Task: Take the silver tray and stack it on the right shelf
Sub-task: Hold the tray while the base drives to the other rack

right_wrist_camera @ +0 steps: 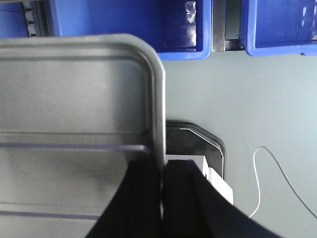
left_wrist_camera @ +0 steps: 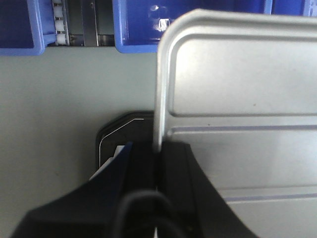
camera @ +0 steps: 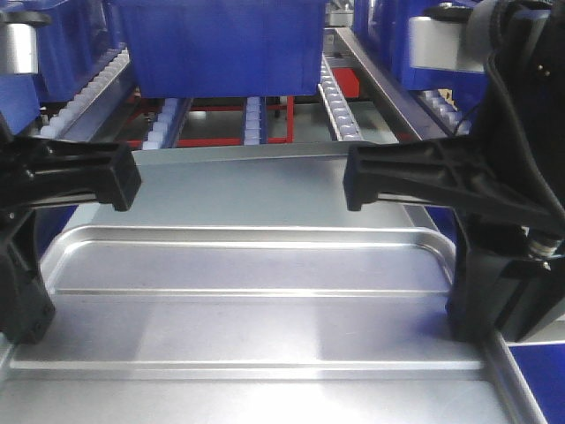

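Nearest the front camera, the silver tray [camera: 247,265] is held level and fills the lower frame. Its two long ridges run from side to side, and its rounded far corners are turned toward the shelf ahead. Only this view shows both arms at once, with one black finger reaching inward over each short side of the tray. The shelf's white roller rails are also seen here. A blue bin [camera: 221,44] is parked on them straight ahead, just past the shelf's front edge.

A plain grey metal band lies between the tray's far rim and the first rollers. What it belongs to cannot be told.

The grip itself is shown only by the wrist cameras. The left gripper [left_wrist_camera: 157,158] is clamped on the tray's left rim, which stands between its two dark fingers. The right gripper [right_wrist_camera: 162,173] is closed on the opposite rim in the same way.

Below the tray, bare grey floor [left_wrist_camera: 59,99] is seen in both wrist views, well apart from the metal. A thin white cable [right_wrist_camera: 277,168] is shown on the floor by the right view alone. Open space is left outside each rim, while blue bins line the far edge.
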Available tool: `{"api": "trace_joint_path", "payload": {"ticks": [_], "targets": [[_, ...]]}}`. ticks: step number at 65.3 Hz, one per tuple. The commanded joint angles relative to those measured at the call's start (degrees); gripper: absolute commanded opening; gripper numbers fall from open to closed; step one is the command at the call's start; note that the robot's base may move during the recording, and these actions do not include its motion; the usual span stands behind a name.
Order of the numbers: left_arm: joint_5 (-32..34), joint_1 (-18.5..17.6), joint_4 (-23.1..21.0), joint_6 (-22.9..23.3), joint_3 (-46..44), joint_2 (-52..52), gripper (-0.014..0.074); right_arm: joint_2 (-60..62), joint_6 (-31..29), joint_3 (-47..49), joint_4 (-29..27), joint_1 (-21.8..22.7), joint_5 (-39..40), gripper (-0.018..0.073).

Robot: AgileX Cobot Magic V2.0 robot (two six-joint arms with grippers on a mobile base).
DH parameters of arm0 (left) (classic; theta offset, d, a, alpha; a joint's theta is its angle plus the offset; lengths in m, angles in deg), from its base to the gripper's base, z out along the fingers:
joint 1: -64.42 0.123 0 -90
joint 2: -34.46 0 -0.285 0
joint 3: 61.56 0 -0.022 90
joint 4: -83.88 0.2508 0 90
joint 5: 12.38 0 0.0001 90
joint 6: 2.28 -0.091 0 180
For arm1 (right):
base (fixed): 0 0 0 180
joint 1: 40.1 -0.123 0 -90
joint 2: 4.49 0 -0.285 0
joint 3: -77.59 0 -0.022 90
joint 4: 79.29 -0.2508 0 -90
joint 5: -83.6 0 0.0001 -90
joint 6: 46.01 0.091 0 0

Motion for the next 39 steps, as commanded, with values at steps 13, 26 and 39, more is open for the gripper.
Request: {"api": "trace_joint_path", "payload": {"ticks": [13,26,39], "targets": [[-0.1,-0.5,0.8,0.0,-1.2,-1.4,-0.0100,1.8,-0.3,1.4,1.6,0.0,1.1,0.0057],[-0.1,-0.5,0.8,0.0,-1.2,-1.4,-0.0100,1.8,-0.3,1.4,1.6,0.0,1.1,0.0057],[-0.1,-0.5,0.8,0.0,-1.2,-1.4,-0.0100,1.8,-0.3,1.4,1.6,0.0,1.1,0.0057]]}}
